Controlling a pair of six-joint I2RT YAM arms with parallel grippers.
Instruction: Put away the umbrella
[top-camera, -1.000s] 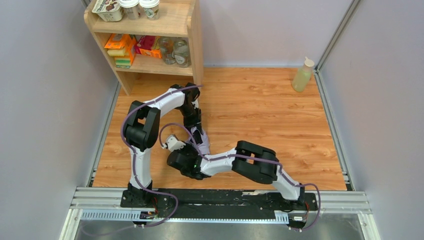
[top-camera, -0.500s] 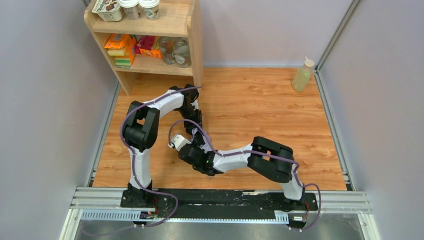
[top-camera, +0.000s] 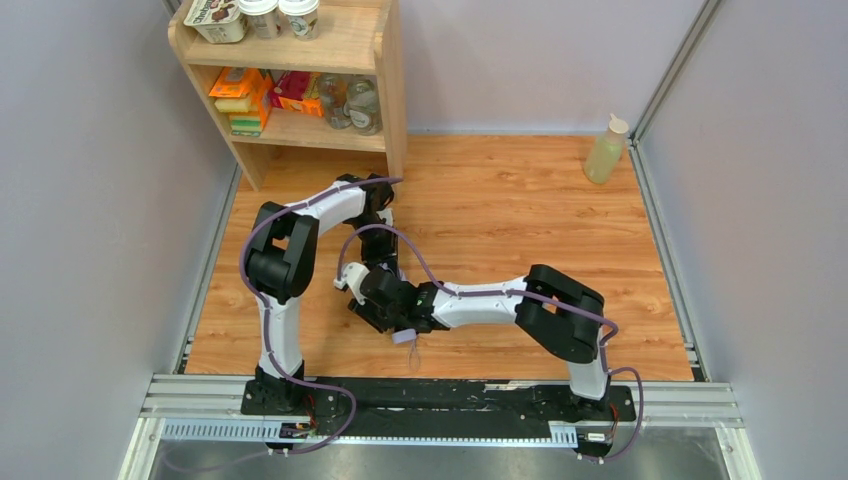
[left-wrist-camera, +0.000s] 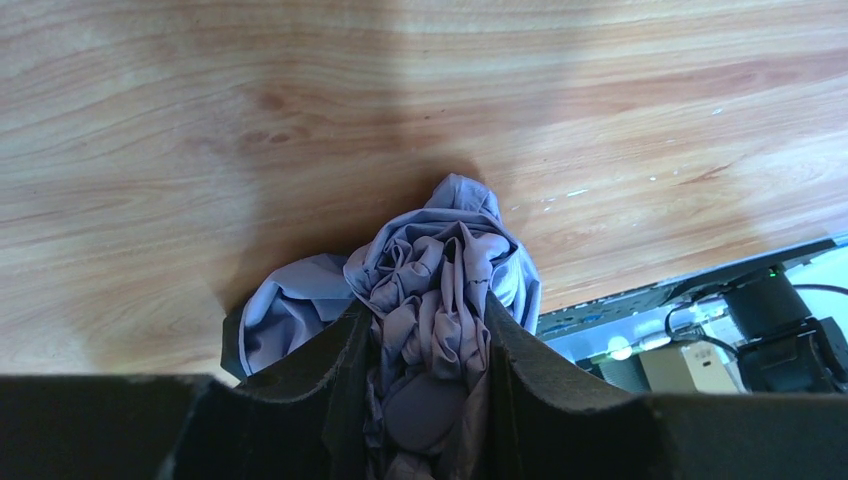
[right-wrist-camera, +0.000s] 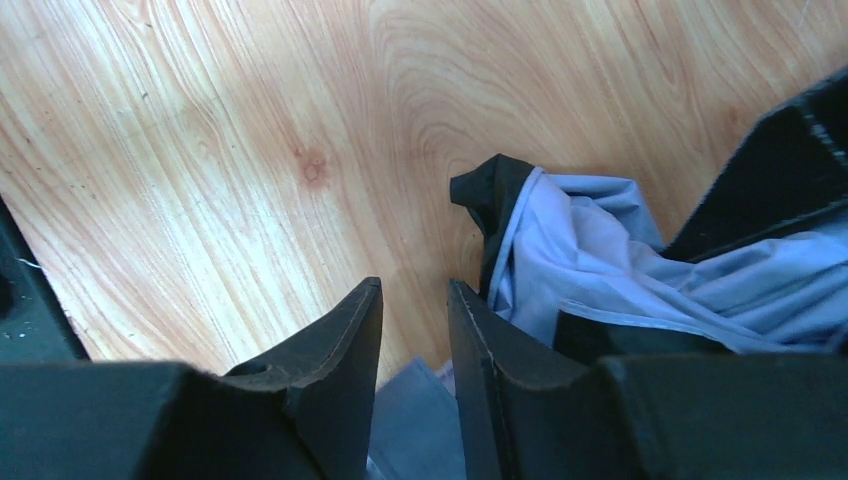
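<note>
Umbrella (left-wrist-camera: 430, 270), one in number and collapsed into a crumpled lilac bundle, sat clamped between the two fingers of the left gripper (left-wrist-camera: 423, 312). Its bunched fabric spilled out past the fingertips and drooped to one side over the wood-grain table (left-wrist-camera: 200, 150).

The right gripper (right-wrist-camera: 413, 290) hung just beside the same bundle, its two fingers parted by a narrow slot through which the tabletop showed. Nothing lay between the tips, and the lilac cloth with its black edge lay just outside one finger. A grey-lilac patch showed deep in the slot, though whether it touched the pads could not be told.

Seen from above, the two arms met at mid-table. The right arm's wrist lay across the left gripper and hid most of the canopy. Only the small lilac handle (top-camera: 404, 337) and its thin strap poked out on the near side of the right gripper.

Well beyond both grippers, at the far left, stood one wooden shelf unit (top-camera: 392, 80). It carried two white-lidded cups (top-camera: 298, 14), one tub (top-camera: 215, 20), two glass jars (top-camera: 362, 104) and a stack of coloured packets (top-camera: 240, 100). One pale squeeze bottle (top-camera: 606, 150) stood alone in the far right corner, well apart from both grippers.
</note>
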